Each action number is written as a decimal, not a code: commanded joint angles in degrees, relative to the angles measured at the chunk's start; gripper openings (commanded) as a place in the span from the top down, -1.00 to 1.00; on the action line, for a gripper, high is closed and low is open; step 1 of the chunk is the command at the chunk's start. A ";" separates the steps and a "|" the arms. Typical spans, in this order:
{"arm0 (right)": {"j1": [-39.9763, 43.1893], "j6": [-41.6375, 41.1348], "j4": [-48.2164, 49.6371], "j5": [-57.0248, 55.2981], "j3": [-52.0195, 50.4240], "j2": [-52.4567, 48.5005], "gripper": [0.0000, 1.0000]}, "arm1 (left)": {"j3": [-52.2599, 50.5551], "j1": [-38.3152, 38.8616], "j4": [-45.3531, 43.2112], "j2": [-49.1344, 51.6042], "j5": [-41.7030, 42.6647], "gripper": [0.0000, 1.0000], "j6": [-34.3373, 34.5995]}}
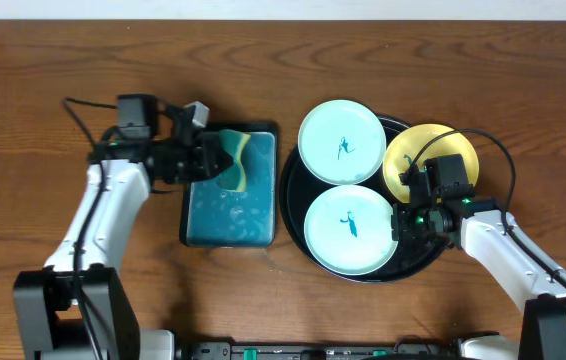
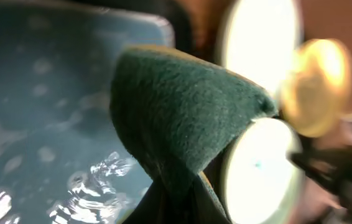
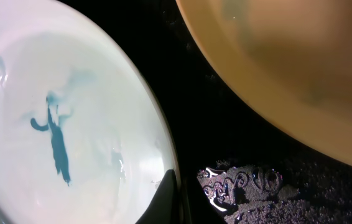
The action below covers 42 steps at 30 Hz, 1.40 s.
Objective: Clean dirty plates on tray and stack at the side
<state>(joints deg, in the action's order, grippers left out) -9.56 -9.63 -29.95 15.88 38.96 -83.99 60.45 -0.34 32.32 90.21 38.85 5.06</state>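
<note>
Three plates lie on the black tray (image 1: 291,205). The far mint plate (image 1: 341,142) and the near mint plate (image 1: 351,228) each carry a teal scribble. The yellow plate (image 1: 410,152) sits at the right, partly under the right arm. My left gripper (image 1: 218,160) is shut on a green-and-yellow sponge (image 1: 234,160), folded, over the teal sponge tray (image 1: 228,220). My right gripper (image 1: 403,215) is shut on the near plate's right rim. In the right wrist view one dark finger (image 3: 166,199) lies on that plate (image 3: 51,124), with the yellow plate (image 3: 300,62) behind.
Water lies in the sponge tray (image 2: 33,124) and in a small puddle (image 3: 238,183) on the black tray (image 3: 201,93). Brown wood tabletop (image 1: 43,120) surrounds both trays. Arm cables loop near the left arm and over the yellow plate.
</note>
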 commanded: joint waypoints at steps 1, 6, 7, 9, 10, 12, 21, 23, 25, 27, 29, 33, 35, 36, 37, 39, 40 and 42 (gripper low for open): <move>-0.28 0.00 -0.07 1.09 1.05 -0.13 0.97 | 0.04 5.42 0.04 -0.52 -21.33 0.86 9.84; -0.28 0.00 -0.07 1.09 1.05 -0.13 0.98 | 0.04 12.85 0.17 -0.46 -36.52 0.85 13.05; -0.28 0.00 -0.07 1.09 1.05 -0.13 0.97 | 0.04 13.81 0.17 -0.42 -38.01 0.85 13.49; -0.28 0.00 -0.04 1.09 1.05 -0.13 0.97 | 0.04 15.58 0.15 -0.28 -40.13 0.85 14.69; -0.28 0.00 -0.04 1.09 1.05 -0.13 0.97 | 0.04 16.39 0.13 -0.20 -40.63 0.85 15.56; -0.28 0.00 -0.04 1.09 1.05 -0.13 0.97 | -0.02 17.49 0.13 -0.02 -41.05 0.86 16.74; -0.28 0.00 -0.07 1.11 1.05 -0.13 0.97 | -0.28 20.31 0.09 3.10 -41.03 0.85 16.74; -0.28 0.00 -0.04 1.09 1.05 -0.13 0.97 | -0.28 20.96 0.09 4.04 -41.00 0.85 16.74; -0.28 0.00 -0.04 1.09 1.05 -0.13 0.97 | -0.28 21.75 0.09 4.74 -41.00 0.86 16.74; -0.28 0.02 -0.04 1.09 1.05 -0.13 0.97 | -0.28 22.64 0.00 5.09 -40.83 0.85 16.74; -0.28 0.00 -0.02 1.09 1.05 -0.13 0.97 | -0.28 23.50 -0.15 5.20 -40.83 0.85 16.74; -0.28 0.02 -0.04 1.09 1.05 -0.13 0.98 | -0.28 25.24 -0.28 5.29 -40.83 0.85 16.74; -0.28 0.00 -0.04 1.09 1.05 -0.13 0.97 | -0.28 25.92 -0.28 5.29 -40.83 0.85 16.74; -0.28 0.00 -0.04 1.09 1.05 -0.13 0.97 | -0.28 26.23 -0.28 5.29 -40.83 0.85 16.74; -0.28 0.02 -0.07 1.09 1.05 -0.13 0.98 | -0.28 26.47 -0.28 5.29 -40.85 0.85 16.85; -0.28 0.00 -0.07 1.09 1.05 -0.13 0.97 | -0.28 26.58 -0.24 5.29 -40.85 0.85 17.90; -0.28 0.02 -0.07 1.09 1.05 -0.13 0.97 | -0.31 26.58 -0.24 5.29 -40.83 0.85 18.51; -0.28 0.00 -0.11 1.11 1.05 -0.13 0.97 | -0.35 26.58 -0.26 5.29 -40.83 0.85 18.88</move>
<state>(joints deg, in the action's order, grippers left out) -9.56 -9.63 -29.95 15.90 38.96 -83.99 60.45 26.22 32.29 95.26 -0.84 22.31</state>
